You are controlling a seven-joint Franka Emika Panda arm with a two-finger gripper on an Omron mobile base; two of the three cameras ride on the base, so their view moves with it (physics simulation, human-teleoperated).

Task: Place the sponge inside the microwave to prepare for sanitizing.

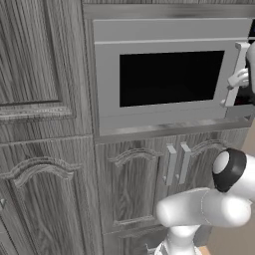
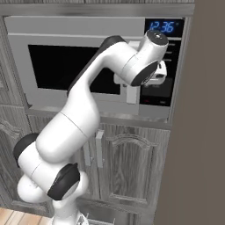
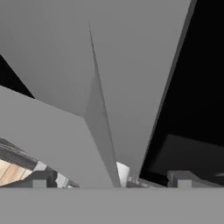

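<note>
A: Start at the left. What's the room like?

B: Tall grey wood-grain cabinet doors [image 1: 40,124] with raised arched panels fill the left side. To their right, the microwave [image 1: 169,79] is built into the cabinetry above a pair of lower doors with two pale bar pulls [image 1: 177,163] side by side. A strip of light wooden floor [image 2: 13,215] shows at the bottom of the right base view, and a plain brown-grey wall panel [image 2: 197,132] closes the far right.

A: And the microwave itself?

B: A flat matte grey box, its door shut, with a glossy black rectangular window. Right of that is the upright pale bar handle [image 1: 238,74], then a black button panel [image 2: 169,70] topped by a blue display [image 2: 163,26].

A: The end effector?

B: It sits at the handle [image 2: 132,94]; the end effector [image 2: 154,74] is largely hidden behind the white wrist. In the hand view the two dark fingertips [image 3: 39,178] stand wide apart against the grey door face, pinching nothing that I can see. Whether a finger touches the handle, I can't tell.
</note>
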